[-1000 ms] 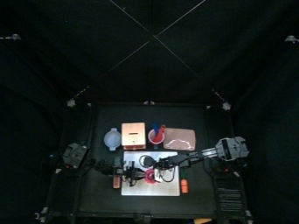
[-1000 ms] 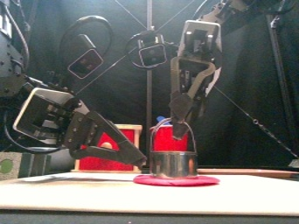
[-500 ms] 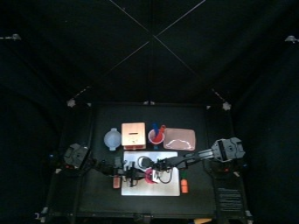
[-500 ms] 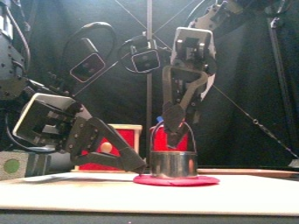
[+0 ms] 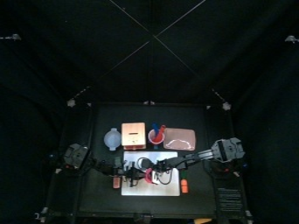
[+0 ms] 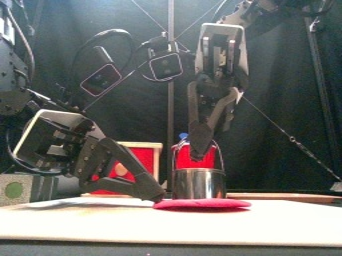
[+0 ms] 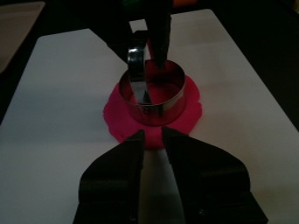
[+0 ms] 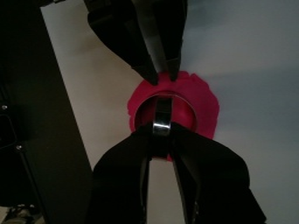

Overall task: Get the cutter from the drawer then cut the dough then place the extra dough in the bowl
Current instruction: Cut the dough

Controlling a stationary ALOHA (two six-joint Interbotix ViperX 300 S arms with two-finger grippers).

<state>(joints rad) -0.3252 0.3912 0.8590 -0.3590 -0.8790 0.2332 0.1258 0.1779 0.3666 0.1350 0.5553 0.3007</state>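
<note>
A flat pink dough disc [image 5: 158, 178] [image 6: 201, 205] lies on the white cutting board [image 5: 138, 188]. The round metal cutter [image 6: 198, 185] [image 7: 152, 90] stands on the dough. My right gripper [image 6: 201, 150] [image 8: 162, 129] comes down from above and is shut on the cutter's flat strap handle. My left gripper [image 5: 138, 173] [image 7: 149, 134] lies low at the dough's near-left edge, its jaws part open at the rim of the dough [image 7: 149, 140]. The dough under the cutter shows inside its ring.
Behind the board stand the wooden box with its red drawer front [image 5: 132, 133] [image 6: 127, 172], the blue-grey bowl [image 5: 112, 138], the red cup [image 5: 156, 136] and the pink tray [image 5: 180, 137]. A small orange thing [image 5: 184, 186] lies at the board's right edge.
The cutter stands slightly higher in the front view than a second ago. My right gripper has shifted a little left over it, and my left gripper has come down slightly.
</note>
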